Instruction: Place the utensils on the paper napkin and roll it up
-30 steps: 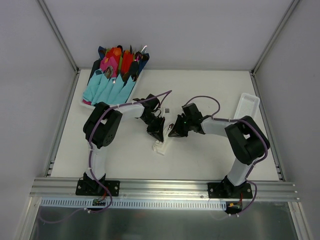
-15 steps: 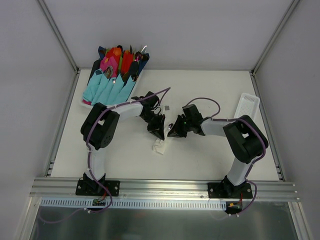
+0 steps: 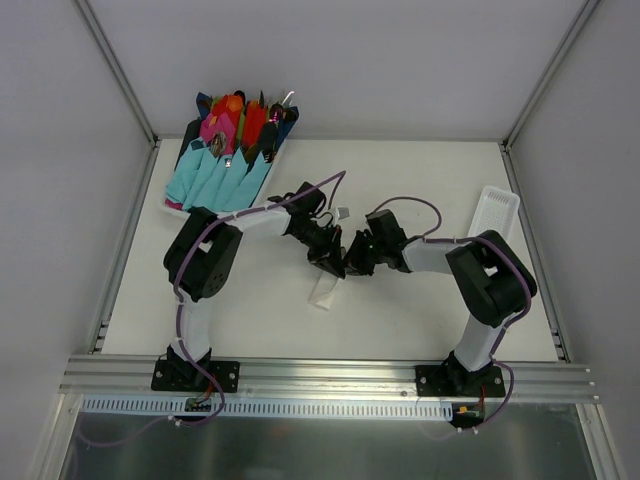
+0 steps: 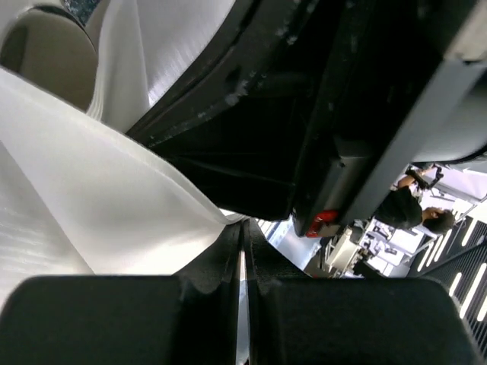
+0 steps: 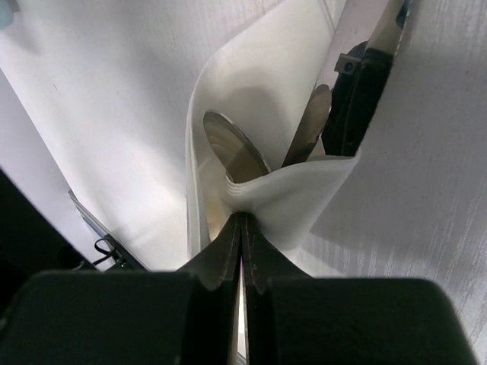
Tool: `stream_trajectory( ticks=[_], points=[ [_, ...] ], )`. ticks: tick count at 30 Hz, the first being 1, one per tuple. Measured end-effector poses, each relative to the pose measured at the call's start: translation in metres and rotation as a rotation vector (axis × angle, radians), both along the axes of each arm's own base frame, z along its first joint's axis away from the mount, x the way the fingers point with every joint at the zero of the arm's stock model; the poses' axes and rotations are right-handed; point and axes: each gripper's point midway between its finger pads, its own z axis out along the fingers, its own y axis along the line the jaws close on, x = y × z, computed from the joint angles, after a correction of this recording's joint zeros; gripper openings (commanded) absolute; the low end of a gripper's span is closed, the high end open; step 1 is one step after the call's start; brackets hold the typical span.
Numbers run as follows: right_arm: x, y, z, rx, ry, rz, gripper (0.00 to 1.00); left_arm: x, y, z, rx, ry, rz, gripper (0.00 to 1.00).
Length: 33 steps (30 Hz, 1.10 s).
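Note:
The white paper napkin point(image 3: 325, 290) lies mid-table, folded narrow, its top end lifted between both grippers. My left gripper point(image 3: 332, 264) is shut on one edge of the napkin point(image 4: 114, 205). My right gripper point(image 3: 353, 264) is shut on the opposite edge, close against the left one. In the right wrist view the napkin point(image 5: 251, 99) curls into a trough, and the utensils show inside it as a spoon-like bowl point(image 5: 230, 148) and a second slender piece point(image 5: 308, 125). The rest of the utensils is hidden by the paper. The left gripper's black body point(image 5: 354, 95) shows just behind.
A tray of light-blue, pink and red napkin bundles point(image 3: 225, 150) stands at the back left. A white ribbed plastic tray point(image 3: 497, 212) lies at the right edge. A small grey square point(image 3: 342, 212) sits just behind the grippers.
My left gripper has moved right toward the right gripper, and the two now nearly touch. The napkin has drawn in from a loose bunch to a narrower folded strip.

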Motion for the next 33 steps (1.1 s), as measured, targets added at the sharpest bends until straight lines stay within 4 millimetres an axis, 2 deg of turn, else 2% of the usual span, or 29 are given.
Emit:
stream_trajectory(
  ticks=[5, 14, 25, 28, 33],
  points=[
    [0.000, -0.001, 0.000, 0.004, 0.002, -0.001, 0.00, 0.000, -0.002, -0.012, 0.000, 0.022, 0.023, 0.00],
    [0.000, -0.002, 0.000, 0.011, 0.013, -0.003, 0.00, -0.005, 0.000, -0.047, 0.011, 0.081, 0.082, 0.00],
    [0.000, -0.005, -0.001, 0.019, 0.033, -0.004, 0.00, -0.004, -0.006, -0.051, -0.040, 0.089, 0.112, 0.00],
    [0.000, -0.005, -0.001, 0.022, 0.036, -0.004, 0.04, -0.004, -0.006, -0.053, -0.045, 0.084, 0.112, 0.00],
    [0.001, -0.008, 0.000, 0.026, 0.043, -0.008, 0.16, -0.003, -0.007, -0.056, -0.051, 0.081, 0.117, 0.00]
  ],
)
